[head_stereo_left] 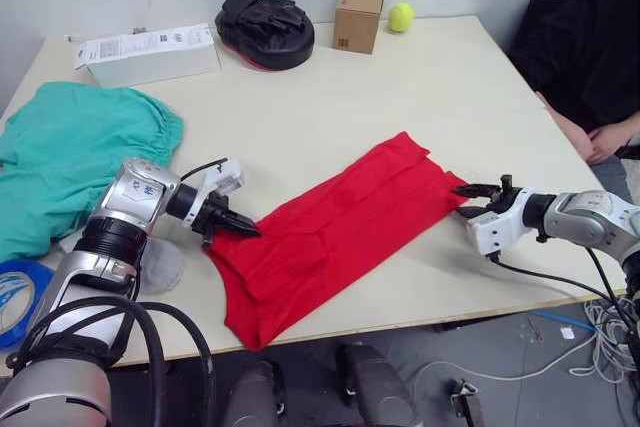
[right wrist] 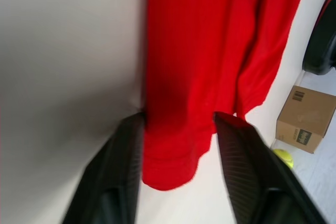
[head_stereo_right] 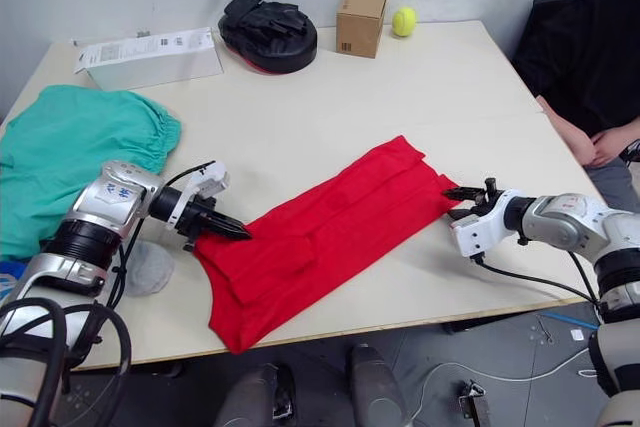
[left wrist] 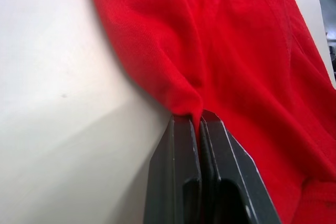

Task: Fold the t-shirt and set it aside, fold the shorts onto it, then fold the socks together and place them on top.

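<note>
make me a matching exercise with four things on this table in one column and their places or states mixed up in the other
Things:
1. t-shirt
2. shorts
3. tennis ball
4. right gripper

Places or states:
A. bunched at the table's left edge
B. open, jaws either side of a red hem
C. folded into a long strip mid-table, one end pinched in the left gripper
D. at the far edge beside the small cardboard box

Pairs: 1-C, 2-A, 3-D, 4-B
</note>
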Available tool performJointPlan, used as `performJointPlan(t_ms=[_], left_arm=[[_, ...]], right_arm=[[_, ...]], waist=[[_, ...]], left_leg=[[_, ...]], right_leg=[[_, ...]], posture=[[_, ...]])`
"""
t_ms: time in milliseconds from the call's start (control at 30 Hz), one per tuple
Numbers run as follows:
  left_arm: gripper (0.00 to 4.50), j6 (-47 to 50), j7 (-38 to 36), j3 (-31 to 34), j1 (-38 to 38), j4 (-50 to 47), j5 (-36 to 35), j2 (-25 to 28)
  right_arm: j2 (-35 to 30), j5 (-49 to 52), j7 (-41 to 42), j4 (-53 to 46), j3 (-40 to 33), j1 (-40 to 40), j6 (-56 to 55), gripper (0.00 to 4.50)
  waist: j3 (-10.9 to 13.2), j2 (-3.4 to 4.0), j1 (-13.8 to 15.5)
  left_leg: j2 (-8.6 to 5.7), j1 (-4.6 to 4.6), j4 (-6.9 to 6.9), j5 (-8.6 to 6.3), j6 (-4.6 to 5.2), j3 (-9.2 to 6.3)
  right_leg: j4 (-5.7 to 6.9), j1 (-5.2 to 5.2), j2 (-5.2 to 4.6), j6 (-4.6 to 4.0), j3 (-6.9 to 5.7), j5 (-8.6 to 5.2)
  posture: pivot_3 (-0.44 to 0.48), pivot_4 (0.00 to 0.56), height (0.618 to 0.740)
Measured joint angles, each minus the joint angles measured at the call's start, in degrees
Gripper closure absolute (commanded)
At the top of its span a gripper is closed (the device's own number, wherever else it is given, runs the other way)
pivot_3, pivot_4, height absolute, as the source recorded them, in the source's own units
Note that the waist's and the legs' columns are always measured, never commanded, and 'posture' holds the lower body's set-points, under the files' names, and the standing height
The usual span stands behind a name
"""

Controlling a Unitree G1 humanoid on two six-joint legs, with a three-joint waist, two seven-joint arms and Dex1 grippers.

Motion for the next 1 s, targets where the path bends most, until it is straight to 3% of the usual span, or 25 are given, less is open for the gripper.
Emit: performJointPlan(t_ms=[100,367,633,800,1000], left_arm=[[4.5,0.0,-0.1,0.2,0.3,-0.1,-0.1,0.3],[4.5,3.8,0.5,2.5,3.0,-3.5,-0.8,1.2],[4.5,14.2,4.4,6.5,10.9,-17.8,-5.1,2.8],[4.5,20.8,10.3,9.0,16.3,-27.4,-8.4,2.8],[4.5,27.3,18.2,12.9,23.1,-38.0,-12.6,1.1]], right_arm=[[0.6,-0.5,-0.4,0.9,1.4,-0.8,0.0,4.44],[2.4,-2.2,-2.2,4.7,4.6,-5.3,0.0,4.44],[8.2,-7.6,-6.2,12.5,9.9,-15.2,3.4,4.44],[11.6,-10.6,-8.6,17.3,13.9,-22.2,6.2,4.44],[14.0,-12.1,-7.4,20.9,17.8,-24.7,7.0,4.44]], waist=[[0.0,0.01,-0.3],[0.0,0.02,-0.5],[0.1,0.2,-0.4],[0.2,0.23,-0.3],[0.2,0.24,-0.3]], left_leg=[[0.01,0.08,-0.07,0.01,-0.03,0.13],[0.09,0.12,-0.05,0.01,-0.08,0.28],[0.1,0.05,-0.07,0.03,-0.19,0.37],[0.11,0.04,-0.08,0.02,-0.22,0.36],[0.12,0.04,-0.09,-0.02,-0.28,0.34]], right_leg=[[0.04,-0.03,0.04,0.01,0.13,-0.02],[0.11,-0.1,0.09,0.01,0.25,-0.04],[0.21,-0.27,0.1,-0.01,0.33,-0.08],[0.21,-0.28,0.09,-0.01,0.32,-0.1],[0.17,-0.27,0.09,-0.02,0.3,-0.12]], posture=[[0.0,0.15,0.74],[0.0,0.15,0.74],[0.0,0.15,0.74],[0.0,0.15,0.74],[0.0,0.15,0.74]])
